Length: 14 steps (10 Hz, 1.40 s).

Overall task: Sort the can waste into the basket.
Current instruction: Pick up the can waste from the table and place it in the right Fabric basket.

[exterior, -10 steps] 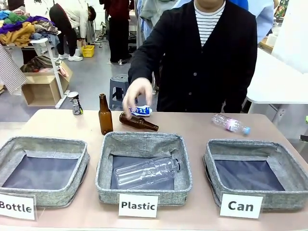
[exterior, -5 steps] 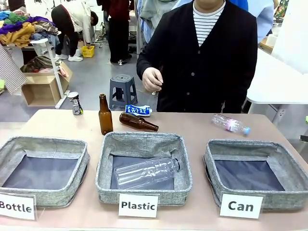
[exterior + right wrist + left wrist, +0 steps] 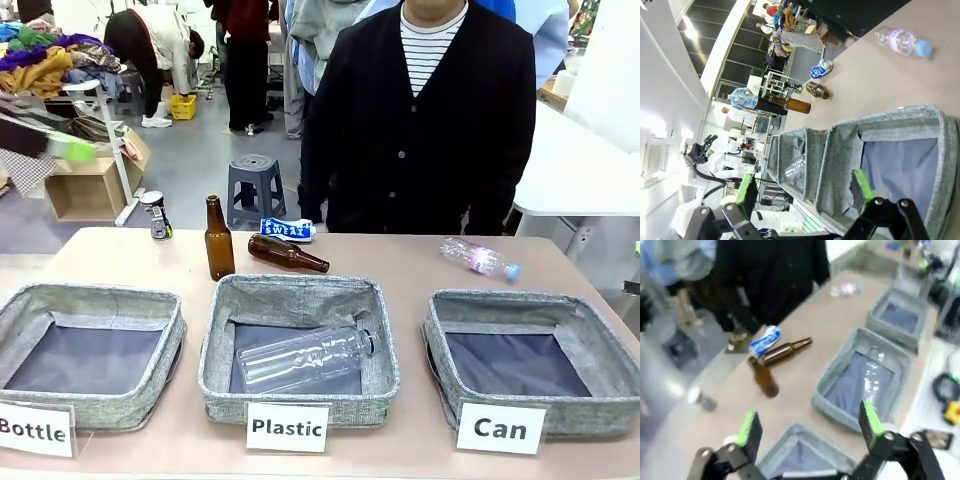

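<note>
**Left gripper**: jaws wide, nothing btwn the pads. It hangs high over the near left of the table, looking down on the baskets.

**Silver-topped can**: far left corner, upright, well apart from everything else.
- Handling (judged): light and thin-walled, dents if squeezed hard, smooth side prob. slippery.
- Hold: across the body at mid-height, moderate grip.

**Upright brown bottle**: stands to the can's right. Not task waste.

**Blue can**: far edge, left of ctr, lying on its side w/ the "SWEAT" print showing. It lies just behind the lying brown bottle; touching or not, cannot tell.
- Handling (judged): light, and may roll when nudged.
- Hold: from above across its short width, approach kept off the bottle.

**Plastic basket**: ctr, one clear bottle inside.

**Can basket**: right, liner bare, no can in it yet. Both cans are well apart from it.

**Right gripper**: jaws wide, empty, held off to the right of the Can basket.
</note>
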### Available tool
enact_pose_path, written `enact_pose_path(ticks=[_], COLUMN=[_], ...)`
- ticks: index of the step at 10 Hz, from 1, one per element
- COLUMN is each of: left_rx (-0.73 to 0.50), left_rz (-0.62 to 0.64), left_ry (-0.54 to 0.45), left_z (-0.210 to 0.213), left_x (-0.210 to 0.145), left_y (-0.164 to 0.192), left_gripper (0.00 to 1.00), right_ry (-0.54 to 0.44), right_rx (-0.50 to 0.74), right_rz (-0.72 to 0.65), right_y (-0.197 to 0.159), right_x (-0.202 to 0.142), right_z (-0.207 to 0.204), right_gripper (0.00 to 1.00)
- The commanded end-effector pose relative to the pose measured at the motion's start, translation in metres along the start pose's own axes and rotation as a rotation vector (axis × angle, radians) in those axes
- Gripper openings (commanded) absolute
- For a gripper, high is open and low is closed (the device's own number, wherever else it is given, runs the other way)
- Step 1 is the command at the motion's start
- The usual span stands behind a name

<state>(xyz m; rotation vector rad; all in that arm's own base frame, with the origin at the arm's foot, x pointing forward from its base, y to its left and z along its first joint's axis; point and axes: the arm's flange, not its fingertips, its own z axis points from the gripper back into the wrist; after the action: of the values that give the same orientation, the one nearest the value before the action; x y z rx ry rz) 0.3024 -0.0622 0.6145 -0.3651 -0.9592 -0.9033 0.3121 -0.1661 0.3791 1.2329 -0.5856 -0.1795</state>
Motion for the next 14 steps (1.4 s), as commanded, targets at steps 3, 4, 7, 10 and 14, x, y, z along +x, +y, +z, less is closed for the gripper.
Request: enact_pose_path(ticks=[3,4,7,10,14], left_rx=[0.116,0.127,0.064,0.064,0.011], left_rz=[-0.526,-0.627,-0.685,-0.685,-0.781], left_ry=[0.26,0.39,0.361,0.361,0.413], left_z=[-0.112,-0.132,-0.149,-0.149,-0.188], left_x=[0.059,0.063,0.057,0.057,0.111], left_y=[-0.041,-0.055,-0.076,-0.076,-0.058], left_gripper=[1.0,1.0,1.0,1.0,1.0], right_ry=[-0.013,-0.013,-0.013,-0.013,-0.013], right_rx=[0.016,0.016,0.016,0.016,0.016], right_rz=[0.024,0.024,0.024,0.024,0.024], right_y=[0.0,0.0,0.0,0.0,0.0], right_x=[0.002,0.002,0.002,0.002,0.002], right_z=[0.0,0.0,0.0,0.0,0.0], right_gripper=[1.0,1.0,1.0,1.0,1.0])
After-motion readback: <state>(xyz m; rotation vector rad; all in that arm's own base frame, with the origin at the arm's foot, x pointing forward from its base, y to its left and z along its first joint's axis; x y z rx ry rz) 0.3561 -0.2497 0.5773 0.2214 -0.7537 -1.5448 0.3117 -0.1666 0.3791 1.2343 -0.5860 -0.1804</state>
